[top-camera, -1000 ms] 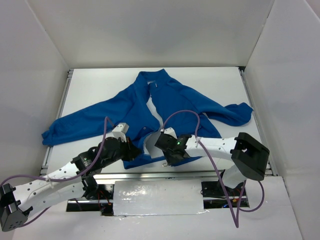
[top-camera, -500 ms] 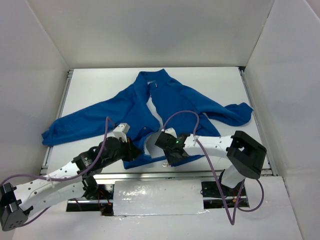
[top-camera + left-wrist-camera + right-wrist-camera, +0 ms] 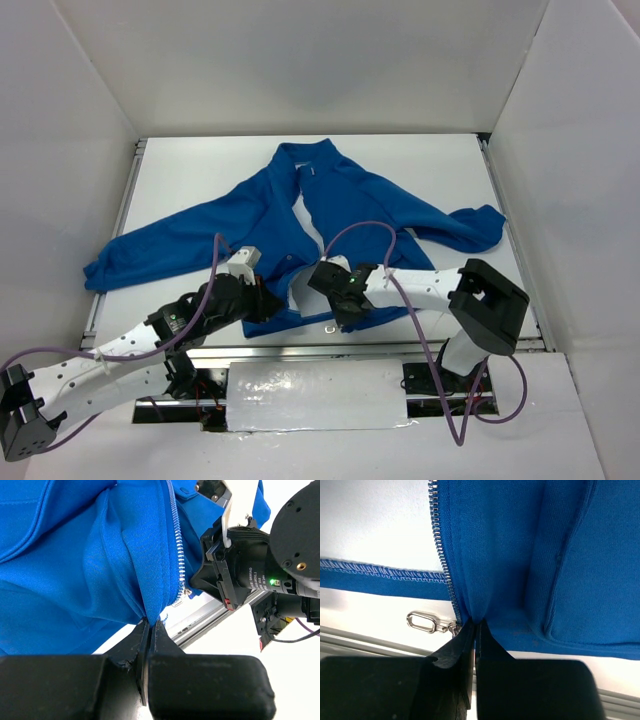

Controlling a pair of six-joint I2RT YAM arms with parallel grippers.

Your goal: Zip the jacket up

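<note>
Blue jacket (image 3: 345, 205) hem is clamped by the left fingers (image 3: 140, 641) and by the right fingers (image 3: 488, 646).

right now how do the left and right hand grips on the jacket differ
The left hand pinches a bunched fold of the jacket beside bare zipper teeth; the right hand pinches flatter fabric next to the zipper pull. The left hand holds the left front panel, the right hand the right. Both are shut near the hem.

blue fleece jacket (image 3: 340, 215), unzipped, spread flat
</note>
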